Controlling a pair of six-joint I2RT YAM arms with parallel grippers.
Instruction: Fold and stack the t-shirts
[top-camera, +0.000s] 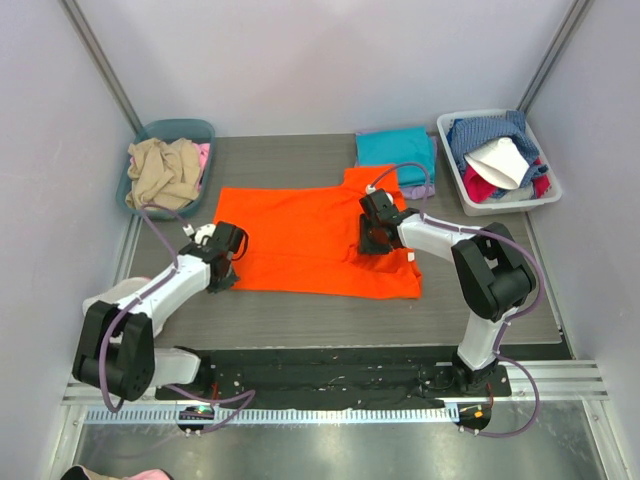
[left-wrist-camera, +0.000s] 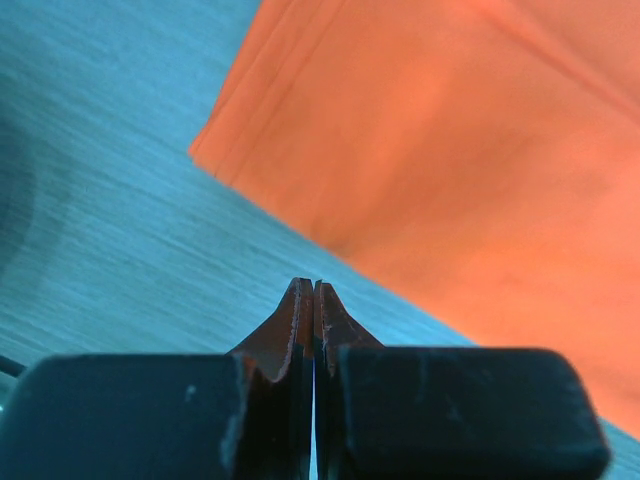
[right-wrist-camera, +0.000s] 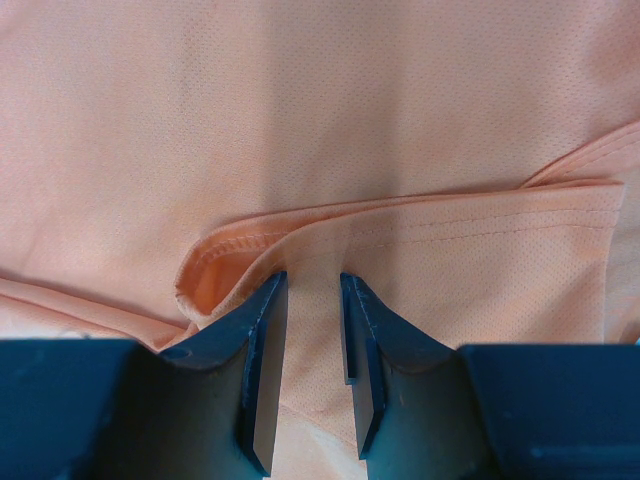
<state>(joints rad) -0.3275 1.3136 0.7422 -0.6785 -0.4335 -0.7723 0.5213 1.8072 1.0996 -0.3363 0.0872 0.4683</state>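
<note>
Orange, light and limp, the t-shirt (top-camera: 300, 240) lies spread on the table (top-camera: 300, 320), likely best pinched along an edge; the left gripper (left-wrist-camera: 314, 285) is pressed together empty beside it, the right gripper (right-wrist-camera: 313, 285) straddles a hemmed fold (right-wrist-camera: 400, 225), grip unclear.

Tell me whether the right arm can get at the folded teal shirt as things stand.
Probably yes: the teal shirt lies just beyond the right gripper, nothing between them, though its jaws are down on the orange shirt.
</note>
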